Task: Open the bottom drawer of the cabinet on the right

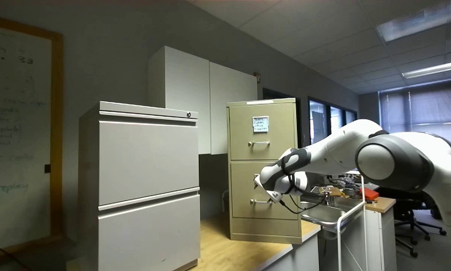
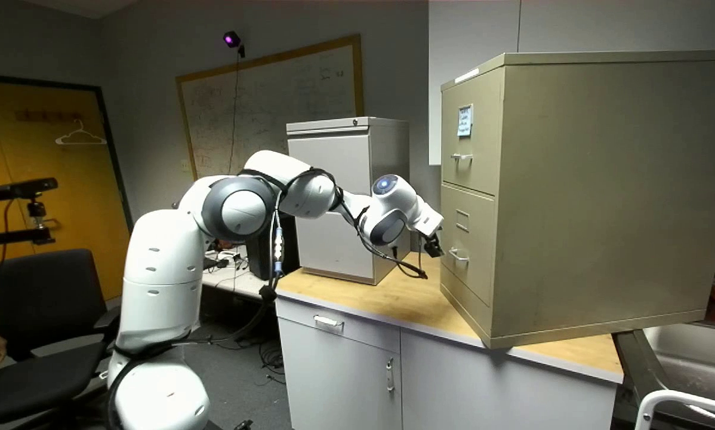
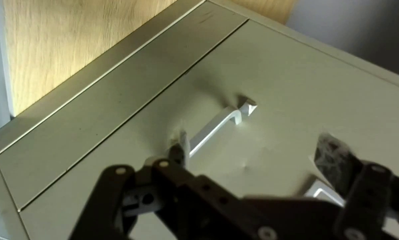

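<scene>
The narrow tan metal cabinet (image 1: 265, 232) (image 2: 608, 191) stands on the wooden counter, with a white paper on its upper drawer. Its bottom drawer (image 1: 242, 184) (image 2: 481, 239) looks flush with the frame, so shut. The bottom drawer's metal handle (image 1: 261, 202) (image 2: 458, 255) also shows in the wrist view (image 3: 211, 131). My gripper (image 2: 433, 246) is close in front of this drawer. In the wrist view the gripper (image 3: 257, 150) is open, with nothing between its fingers. The left finger covers one end of the handle; I cannot tell whether they touch. The right finger is near the metal label holder (image 3: 322, 191).
A wider pale grey cabinet (image 1: 148, 158) (image 2: 327, 161) stands on the same counter (image 1: 225, 248) (image 2: 393, 301), beside the tan one. A sink (image 1: 323, 214) (image 2: 692, 352) and a white rail (image 1: 340, 233) (image 2: 686, 401) are on the tan cabinet's other side. A cable loops below the wrist.
</scene>
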Robot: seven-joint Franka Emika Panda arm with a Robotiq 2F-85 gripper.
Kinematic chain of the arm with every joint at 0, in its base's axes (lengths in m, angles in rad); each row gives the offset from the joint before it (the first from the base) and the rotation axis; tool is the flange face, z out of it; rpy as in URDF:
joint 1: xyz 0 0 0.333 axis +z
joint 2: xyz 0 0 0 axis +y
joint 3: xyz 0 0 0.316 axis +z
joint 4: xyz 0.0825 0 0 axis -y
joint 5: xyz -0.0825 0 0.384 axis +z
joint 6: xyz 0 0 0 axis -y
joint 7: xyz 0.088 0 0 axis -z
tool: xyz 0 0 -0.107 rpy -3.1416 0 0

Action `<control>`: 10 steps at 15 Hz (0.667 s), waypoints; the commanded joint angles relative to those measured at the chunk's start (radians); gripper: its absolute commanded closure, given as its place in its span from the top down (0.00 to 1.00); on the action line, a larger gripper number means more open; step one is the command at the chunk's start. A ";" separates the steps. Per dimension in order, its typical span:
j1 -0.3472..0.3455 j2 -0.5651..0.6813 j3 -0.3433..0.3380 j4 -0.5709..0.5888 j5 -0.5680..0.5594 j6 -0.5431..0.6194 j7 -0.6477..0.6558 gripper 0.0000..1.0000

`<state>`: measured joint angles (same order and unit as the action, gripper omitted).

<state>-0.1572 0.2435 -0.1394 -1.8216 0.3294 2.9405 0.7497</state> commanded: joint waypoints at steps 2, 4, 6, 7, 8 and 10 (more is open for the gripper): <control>0.001 0.138 -0.049 0.138 0.001 -0.027 0.119 1.00; 0.002 0.177 -0.072 0.159 0.000 -0.033 0.156 1.00; 0.005 0.211 -0.098 0.172 -0.007 -0.039 0.186 1.00; 0.005 0.222 -0.103 0.171 -0.006 -0.044 0.191 1.00; 0.005 0.231 -0.108 0.171 -0.005 -0.048 0.200 1.00; 0.011 0.249 -0.124 0.173 -0.012 -0.057 0.217 0.74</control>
<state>-0.1561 0.4493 -0.2277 -1.6975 0.3295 2.9154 0.9124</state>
